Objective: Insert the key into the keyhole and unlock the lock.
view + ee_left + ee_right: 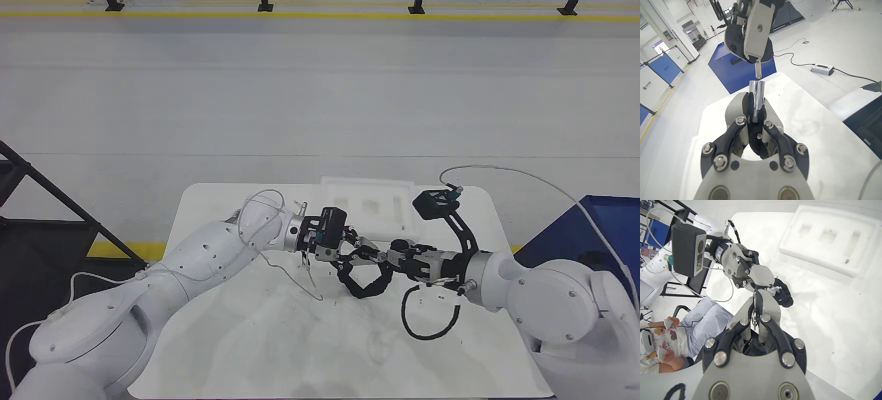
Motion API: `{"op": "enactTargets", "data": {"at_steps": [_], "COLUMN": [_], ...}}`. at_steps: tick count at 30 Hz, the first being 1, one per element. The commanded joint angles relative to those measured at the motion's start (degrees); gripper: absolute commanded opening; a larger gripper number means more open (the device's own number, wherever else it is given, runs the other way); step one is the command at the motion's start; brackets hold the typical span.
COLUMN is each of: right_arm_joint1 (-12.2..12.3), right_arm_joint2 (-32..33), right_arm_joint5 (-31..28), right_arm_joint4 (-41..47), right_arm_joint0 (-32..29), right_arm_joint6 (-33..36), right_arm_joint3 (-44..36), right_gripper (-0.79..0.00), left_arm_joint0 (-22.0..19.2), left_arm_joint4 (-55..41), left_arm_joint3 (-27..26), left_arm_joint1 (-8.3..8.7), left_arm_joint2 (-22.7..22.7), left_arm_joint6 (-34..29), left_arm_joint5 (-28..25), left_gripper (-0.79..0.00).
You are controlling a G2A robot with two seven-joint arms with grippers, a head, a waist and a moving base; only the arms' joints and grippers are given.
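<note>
The left gripper [754,103] is clamped on the lock [757,94], a chrome cylinder pinched between its two black-padded fingers [746,106]. The lock's free end sticks out past the fingertips and points at the other arm. The right gripper [753,56] is closed tight on the key [758,71], holding it by the head so that the bare blade juts out beyond the pads. The blade is roughly in line with the cylinder. Its tip is just short of the lock's end face, with a thin gap between them, so the key is not yet in the keyhole. In the right wrist view the key appears edge-on between the pads, with a small key ring [754,314] hanging behind it.

Both grippers meet in the air above the table [300,350]. They are on the robot's side of the white foam tray [340,190] and about level with the tray's middle, well apart from it. The left arm comes in from the tray's left end and the right arm from its right end. The tray has three rectangular recesses and lies at the table's far edge. A black cable [784,296] droops from the lock on the side away from the foam tray. It is probably the lock's own cable, though where it joins is hidden by the fingers.
</note>
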Motion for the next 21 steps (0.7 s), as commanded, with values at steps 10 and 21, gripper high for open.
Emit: {"op": "enactTargets", "data": {"at_steps": [10,21], "right_arm_joint1": [0.12,0.30], "right_arm_joint2": [-0.84,-1.33], "right_arm_joint5": [0.74,0.92], "right_arm_joint4": [-0.85,-2.15], "right_arm_joint0": [0.44,0.09], "right_arm_joint6": [-0.40,-0.97], "right_arm_joint3": [-0.01,-0.39], "right_gripper": [-0.785,-0.785], "left_arm_joint0": [-0.65,-1.04], "left_arm_joint4": [-0.91,-2.51], "left_arm_joint3": [0.03,0.13], "left_arm_joint1": [0.01,0.08], "left_arm_joint2": [1.42,2.56], "left_arm_joint6": [0.43,0.62], "left_arm_joint5": [0.43,0.62], "left_gripper": [-0.785,-0.785]}}
